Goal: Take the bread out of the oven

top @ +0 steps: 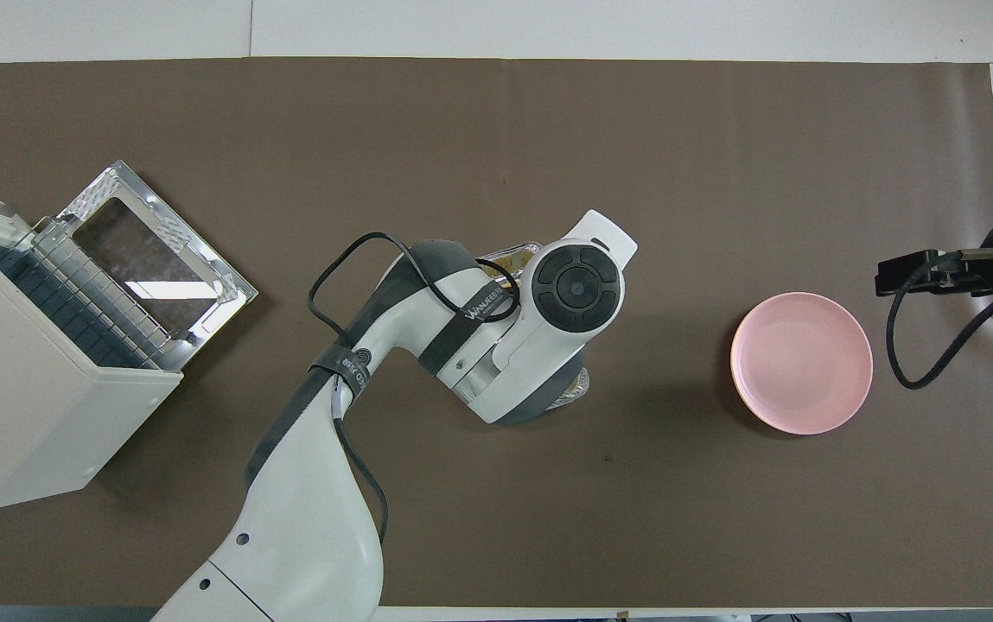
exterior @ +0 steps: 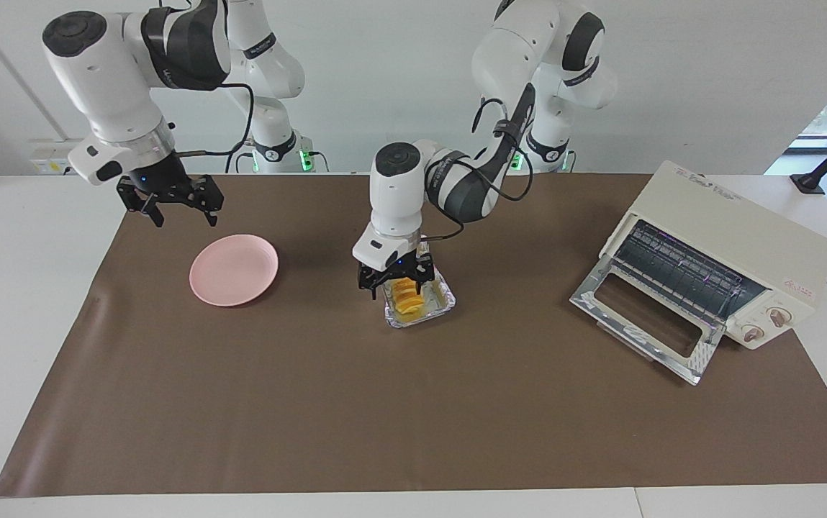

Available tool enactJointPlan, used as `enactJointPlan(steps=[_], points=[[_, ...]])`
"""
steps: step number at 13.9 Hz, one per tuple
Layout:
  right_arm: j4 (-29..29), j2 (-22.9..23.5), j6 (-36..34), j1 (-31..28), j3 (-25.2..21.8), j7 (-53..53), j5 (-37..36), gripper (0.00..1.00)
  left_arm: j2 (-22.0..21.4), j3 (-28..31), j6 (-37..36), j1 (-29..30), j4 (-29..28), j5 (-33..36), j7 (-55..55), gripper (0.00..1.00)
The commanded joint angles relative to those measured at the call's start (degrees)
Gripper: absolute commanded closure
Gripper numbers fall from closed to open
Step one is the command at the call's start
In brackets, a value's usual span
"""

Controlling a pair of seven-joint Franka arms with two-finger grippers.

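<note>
The bread, a short row of yellow-orange slices, lies in a silver foil tray in the middle of the mat. My left gripper hangs open just over the tray's end farther from the robots, one finger on each side of the bread, gripping nothing. The cream oven stands at the left arm's end of the table with its silver door folded down and its rack bare. My right gripper is open and empty in the air beside the pink plate. In the overhead view the left arm hides the bread.
The brown mat covers most of the table. In the overhead view the plate lies toward the right arm's end, the oven with its door at the other, and only slivers of the tray show.
</note>
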Motion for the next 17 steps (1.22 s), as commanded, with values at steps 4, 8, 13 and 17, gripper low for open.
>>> enactJointPlan(steps=[4, 8, 13, 17], points=[[-0.4, 8.2, 9.8, 8.5, 0.1, -1.4, 1.0, 0.00, -9.7, 0.0, -11.0, 10.8, -0.7, -1.0, 12.1, 0.00], [0.1, 13.9, 15.7, 16.7, 0.1, 3.2, 1.0, 0.00, -14.1, 0.0, -21.1, 19.8, -0.7, -1.0, 27.7, 0.00], [0.3, 18.1, 17.5, 23.7, 0.0, 8.6, 1.0, 0.00, -19.5, 0.0, -25.9, 31.4, -1.5, -1.0, 39.5, 0.00], [0.1, 20.8, 20.4, 26.1, 0.0, 14.6, 0.8, 0.01, -27.4, -0.2, -28.3, 35.9, -10.5, -1.0, 41.6, 0.00]])
